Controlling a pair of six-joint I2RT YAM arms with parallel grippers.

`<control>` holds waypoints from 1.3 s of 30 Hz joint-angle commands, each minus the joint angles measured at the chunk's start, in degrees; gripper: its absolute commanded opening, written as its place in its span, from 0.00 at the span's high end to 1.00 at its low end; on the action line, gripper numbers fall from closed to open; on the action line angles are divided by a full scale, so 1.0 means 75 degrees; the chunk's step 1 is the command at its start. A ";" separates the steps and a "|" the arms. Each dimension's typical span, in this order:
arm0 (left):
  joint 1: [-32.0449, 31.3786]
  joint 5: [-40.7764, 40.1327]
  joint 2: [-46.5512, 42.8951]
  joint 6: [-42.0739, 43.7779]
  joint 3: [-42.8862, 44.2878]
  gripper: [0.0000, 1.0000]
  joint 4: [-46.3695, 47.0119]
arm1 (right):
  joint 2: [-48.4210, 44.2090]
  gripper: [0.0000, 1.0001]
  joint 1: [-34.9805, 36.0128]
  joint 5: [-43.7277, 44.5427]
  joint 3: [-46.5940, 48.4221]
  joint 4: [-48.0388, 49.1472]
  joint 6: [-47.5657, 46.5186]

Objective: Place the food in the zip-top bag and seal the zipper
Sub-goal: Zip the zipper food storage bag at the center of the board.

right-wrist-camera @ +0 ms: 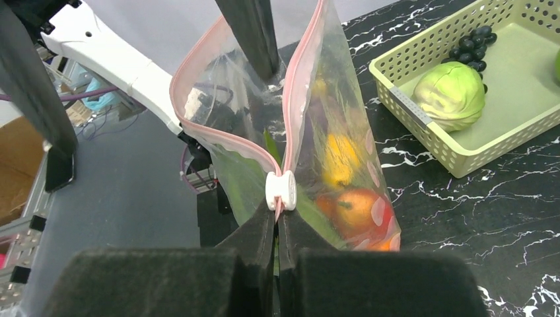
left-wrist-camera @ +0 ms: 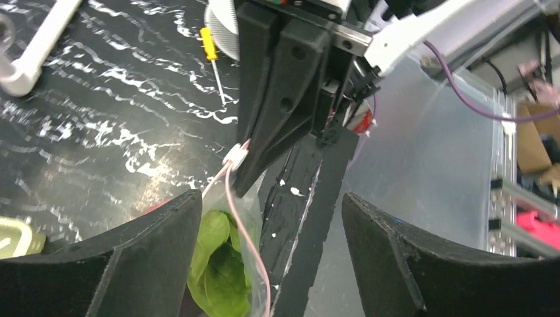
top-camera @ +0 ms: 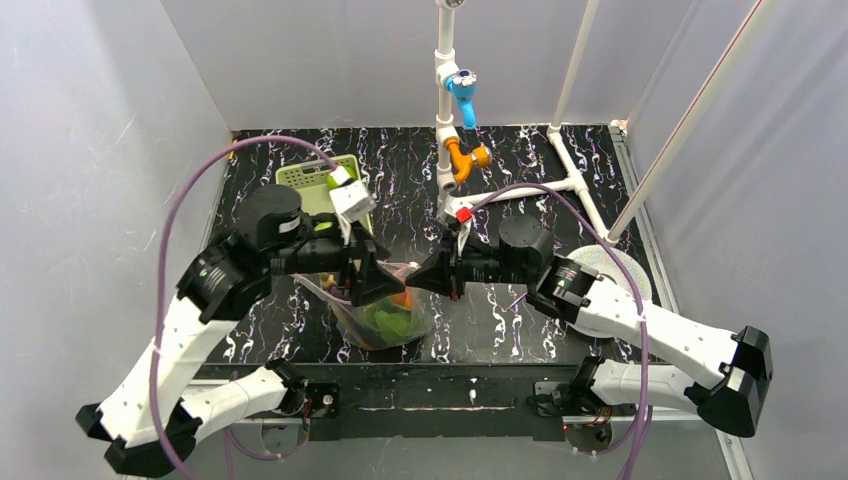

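right gripper (right-wrist-camera: pixel 277 228) clenched on the zipper (right-wrist-camera: pixel 298 72) beside its white slider (right-wrist-camera: pixel 280 191); left gripper (left-wrist-camera: pixel 271 198) spread wide at the mouth of the zip-top bag (right-wrist-camera: pixel 343 99), held up between them. film judged thin, floppy, slippery, weighted by food (right-wrist-camera: pixel 350 205); grip the stiffer zipper strip.

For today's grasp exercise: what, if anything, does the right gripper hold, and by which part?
The right gripper pinches the zip-top bag at the end of its zipper, right next to the white slider.

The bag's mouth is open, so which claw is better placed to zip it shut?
Left. The right claw is pinched on the zipper at its white slider; the left claw gapes open.
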 commanded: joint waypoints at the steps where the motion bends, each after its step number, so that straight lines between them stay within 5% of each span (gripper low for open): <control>1: -0.0027 0.1874 0.0460 0.1392 0.0358 0.24 0.0606 | 0.0159 0.99 -0.0203 -0.0950 0.0750 -0.0213 0.0040; 6: -0.0023 0.2888 0.1223 0.1205 0.0343 0.38 0.0930 | 0.0121 0.99 -0.0262 -0.1294 0.0567 0.0191 0.0347; 21: -0.0020 0.2575 0.1358 0.0881 -0.0450 0.66 0.1192 | -0.0154 0.99 -0.0470 -0.1431 0.0081 0.0749 0.0569; 30: -0.0018 0.2350 0.1462 0.1225 -0.0534 0.65 0.0906 | -0.0322 0.99 -0.0488 -0.1411 -0.0122 0.0850 0.0639; 34: -0.0021 0.1700 0.1244 0.1095 -0.0602 0.45 0.1221 | -0.0345 0.99 -0.0494 -0.1440 -0.0127 0.0780 0.0601; 39: -0.0023 0.1357 0.0996 0.0873 -0.0524 0.35 0.1495 | -0.0351 0.99 -0.0505 -0.1478 -0.0129 0.0788 0.0601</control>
